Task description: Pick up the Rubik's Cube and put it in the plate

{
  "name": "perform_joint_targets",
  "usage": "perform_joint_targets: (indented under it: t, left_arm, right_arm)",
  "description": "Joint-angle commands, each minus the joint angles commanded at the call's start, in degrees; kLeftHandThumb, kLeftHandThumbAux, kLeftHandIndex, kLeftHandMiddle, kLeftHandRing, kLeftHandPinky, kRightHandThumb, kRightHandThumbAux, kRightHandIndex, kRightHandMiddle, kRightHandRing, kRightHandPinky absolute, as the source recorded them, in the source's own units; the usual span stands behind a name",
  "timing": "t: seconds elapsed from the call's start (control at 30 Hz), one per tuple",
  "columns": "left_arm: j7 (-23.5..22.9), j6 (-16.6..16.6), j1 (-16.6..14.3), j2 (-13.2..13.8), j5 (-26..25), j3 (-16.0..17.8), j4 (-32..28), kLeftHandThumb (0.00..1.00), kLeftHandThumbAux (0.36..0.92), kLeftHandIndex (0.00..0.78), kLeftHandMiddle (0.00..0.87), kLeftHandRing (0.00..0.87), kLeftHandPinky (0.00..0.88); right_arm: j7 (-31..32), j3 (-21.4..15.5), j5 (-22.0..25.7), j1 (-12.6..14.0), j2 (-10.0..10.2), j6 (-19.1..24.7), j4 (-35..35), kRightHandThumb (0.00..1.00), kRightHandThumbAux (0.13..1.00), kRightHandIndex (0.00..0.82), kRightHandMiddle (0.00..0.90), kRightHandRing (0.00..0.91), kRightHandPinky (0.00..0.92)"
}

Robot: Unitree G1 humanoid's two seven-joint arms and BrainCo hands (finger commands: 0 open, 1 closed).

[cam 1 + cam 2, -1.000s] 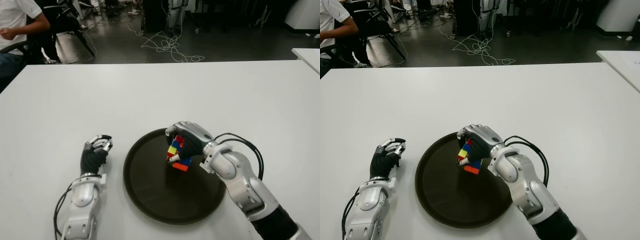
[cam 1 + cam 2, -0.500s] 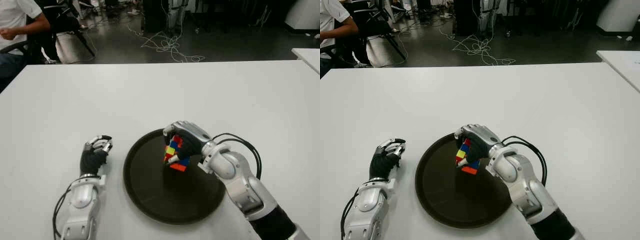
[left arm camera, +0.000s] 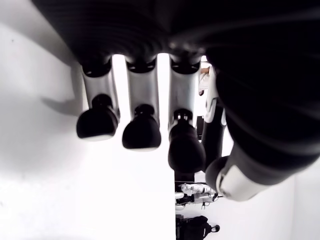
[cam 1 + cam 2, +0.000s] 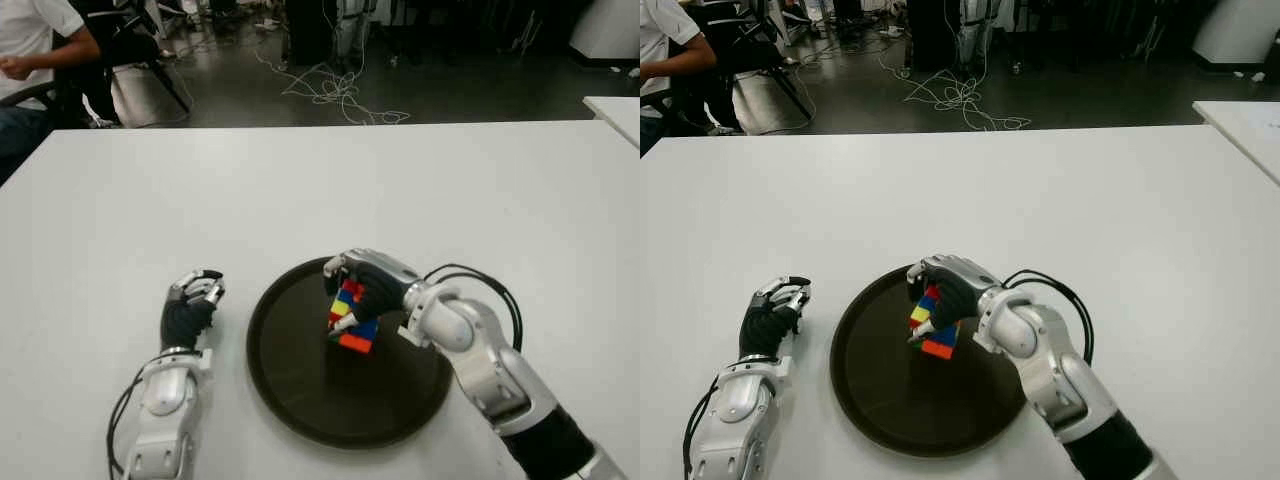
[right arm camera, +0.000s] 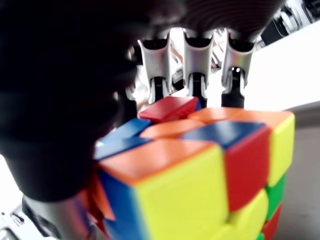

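The cube is in the right hand, sitting just right of centre in the left eye view, over the upper middle of the plate. The fingers are clamped on it: they curl over the top while the thumb presses in from the side. Whether the cube's bottom edge touches the plate or hangs just above it, I can't tell; the hand covers its far side.

The plate is a round, dark brown tray with a low raised rim and a smooth, slightly shiny surface. The table is plain matte white. The right arm is silver metal with black cables looping off the wrist.

The right wrist view is the only one showing the stickers up close: glossy yellow, orange, red, blue and green squares, with the top layer twisted a bit out of line. The upper left of that view is blurred dark palm.

The left hand shows at lower left, just left of the plate, fingers curled in and holding nothing. Its wrist view shows rounded black fingertip pads on silver links over the white table.

A seated person, cut off by the frame, is at upper left, and cables sprawl across the dark floor.
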Motion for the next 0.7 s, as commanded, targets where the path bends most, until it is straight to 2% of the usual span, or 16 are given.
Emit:
perform_joint_targets:
  t: [0.3,0.57,0.7]
  left_arm:
    - [0.23,1.04,-0.08,-0.01,0.17,-0.05,-0.4,0.71,0.705,0.444,0.807,0.817,0.809]
    - [0.09,2.4,-0.05,0.34,0.53,-0.28,-1.05,0.71,0.705,0.444,0.804,0.813,0.806]
    - [0.4,2.39,0.02,0.25,0.85,-0.31,-1.22,0.71,0.705,0.444,0.805,0.815,0.81]
  right_arm:
    - [0.54,0.06,0.82,-0.25,-0.6,-0.12,-0.05,0.0,0.753,0.07,0.18,0.18,0.116]
    - [-1.58,-0.25,1.36,-0.2,-0.73,-2.98,1.36,0.0,0.739,0.075,0.197,0.193,0.148]
    - [-1.32,-0.23,1.27,-0.41,-0.95,-2.98,1.07,0.0,0.73,0.08,0.167,0.169,0.13]
